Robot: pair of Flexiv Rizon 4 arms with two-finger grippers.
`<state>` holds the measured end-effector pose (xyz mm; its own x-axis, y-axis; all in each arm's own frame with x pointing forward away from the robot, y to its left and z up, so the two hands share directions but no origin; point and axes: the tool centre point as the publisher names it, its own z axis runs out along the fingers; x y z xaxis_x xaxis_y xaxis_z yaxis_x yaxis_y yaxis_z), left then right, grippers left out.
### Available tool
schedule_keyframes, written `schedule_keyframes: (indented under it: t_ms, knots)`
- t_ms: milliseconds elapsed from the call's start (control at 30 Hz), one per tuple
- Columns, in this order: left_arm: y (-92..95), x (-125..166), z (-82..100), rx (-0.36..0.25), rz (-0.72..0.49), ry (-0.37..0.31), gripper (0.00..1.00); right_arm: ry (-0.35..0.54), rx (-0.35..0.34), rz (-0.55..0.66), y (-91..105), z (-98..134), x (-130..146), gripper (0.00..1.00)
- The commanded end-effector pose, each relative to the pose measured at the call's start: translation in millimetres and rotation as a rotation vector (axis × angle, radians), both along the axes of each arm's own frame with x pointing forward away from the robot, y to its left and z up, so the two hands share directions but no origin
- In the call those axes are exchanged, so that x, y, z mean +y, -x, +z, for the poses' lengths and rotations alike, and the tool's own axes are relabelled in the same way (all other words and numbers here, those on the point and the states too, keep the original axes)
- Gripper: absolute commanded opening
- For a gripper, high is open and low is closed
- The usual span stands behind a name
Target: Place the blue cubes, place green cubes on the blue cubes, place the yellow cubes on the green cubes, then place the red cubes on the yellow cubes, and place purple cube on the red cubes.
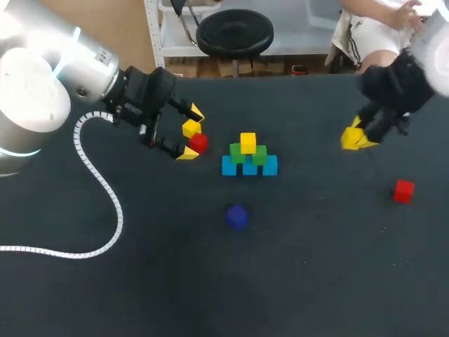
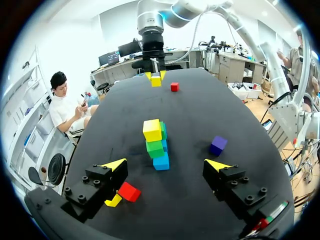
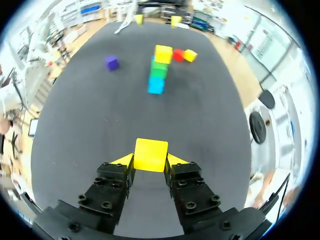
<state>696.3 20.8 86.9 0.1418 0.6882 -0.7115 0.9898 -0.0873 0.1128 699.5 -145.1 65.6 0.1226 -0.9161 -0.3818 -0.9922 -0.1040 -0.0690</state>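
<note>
At mid-table stands a pyramid: a row of blue cubes [image 1: 250,168], two green cubes [image 1: 237,153] on them, and one yellow cube [image 1: 248,142] on top. My left gripper [image 1: 191,133] hangs open to the pyramid's left, above a loose yellow cube [image 1: 191,128] and a red cube [image 1: 199,142]. In the left wrist view these two, the red cube [image 2: 129,191] and the yellow one [image 2: 113,201], lie under one finger. My right gripper [image 1: 358,137] is at the far right, shut on another yellow cube [image 3: 151,154]. A second red cube [image 1: 403,190] lies right of the pyramid and a purple cube [image 1: 237,216] in front of it.
The left arm's white cable [image 1: 98,179] loops over the dark table at the left. Bare tabletop [image 1: 316,267] stretches along the near side and between the pyramid and my right gripper.
</note>
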Motion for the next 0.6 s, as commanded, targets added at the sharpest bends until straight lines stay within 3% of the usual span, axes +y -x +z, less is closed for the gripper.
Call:
schedule_keyframes:
  t_ms: [33, 300, 600]
  knots:
    - [-2.0, -1, 0.5, 0.005, -0.002, -0.007, 1.00, 0.197, 0.055, 0.154, 7.3, 5, 37, 0.00]
    - [-2.0, -1, 0.5, 0.005, -0.002, -0.007, 1.00, 0.391, 0.089, 0.256, 17.3, 11, 65, 0.00]
    - [-2.0, -1, 0.5, 0.005, -0.002, -0.007, 1.00, 0.352, 0.075, 0.136, 13.2, 12, 82, 0.00]
